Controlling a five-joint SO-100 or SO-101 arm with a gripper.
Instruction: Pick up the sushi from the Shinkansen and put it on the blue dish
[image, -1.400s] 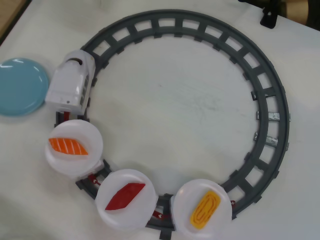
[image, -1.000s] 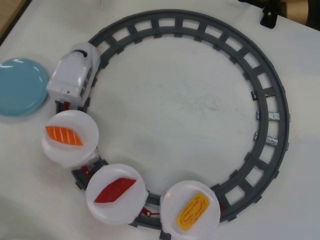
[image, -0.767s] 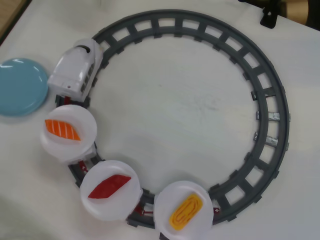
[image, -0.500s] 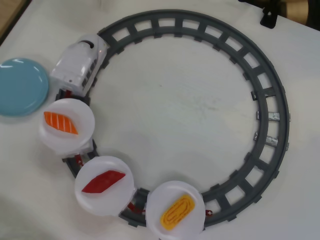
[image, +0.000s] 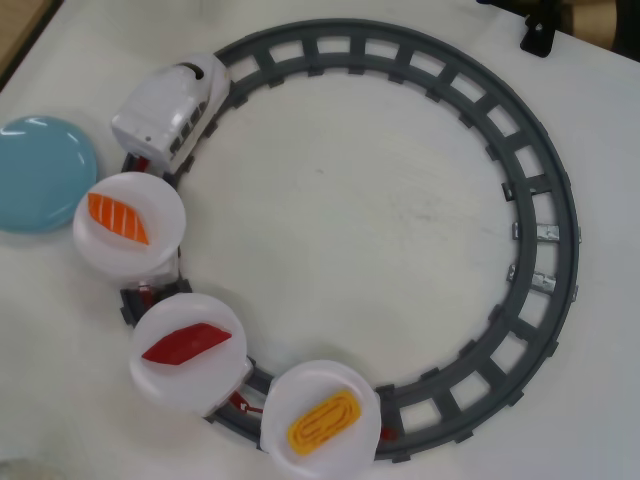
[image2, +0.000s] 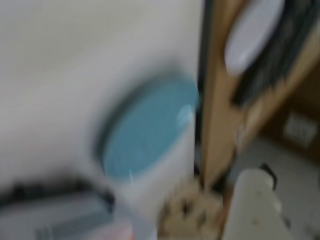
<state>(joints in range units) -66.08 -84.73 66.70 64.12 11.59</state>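
Three plates ride behind the Shinkansen; the yellow sushi sits on the rearmost, bottom of overhead view, well apart from the blue dish. Gripper unseen, wrist view blurred, so jaw state can't be told. Risk: grabbing salmon piece instead.

No legible text (either view)
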